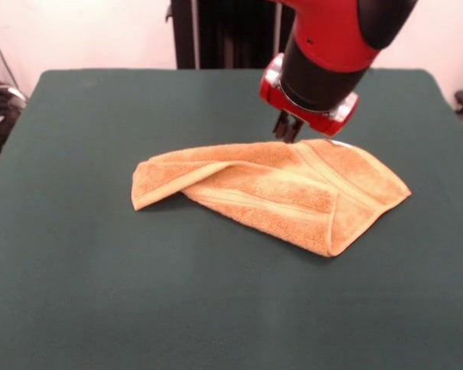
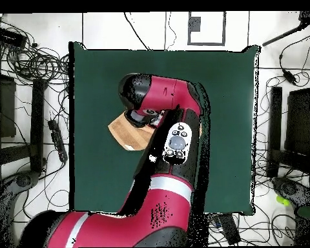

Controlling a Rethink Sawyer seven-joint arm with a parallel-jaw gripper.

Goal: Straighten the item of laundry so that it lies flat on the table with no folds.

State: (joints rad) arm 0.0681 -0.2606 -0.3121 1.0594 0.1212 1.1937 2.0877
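Observation:
The orange-tan towel [image 1: 274, 193] lies crumpled on the dark green table [image 1: 100, 293], right of centre in the front view. Its left part is folded over into a long flap, and the right edge is doubled back along a stripe band. My gripper [image 1: 287, 129] hangs just above the towel's far edge, its dark tips close to the cloth. I cannot tell if it is open or shut. In the overhead view the arm covers most of the towel [image 2: 128, 134]; only one corner shows on the table [image 2: 228, 129].
The red and black arm [image 1: 332, 46] comes down from the top right in the front view. Cables and equipment [image 2: 28, 71] lie on the floor around the table in the overhead view.

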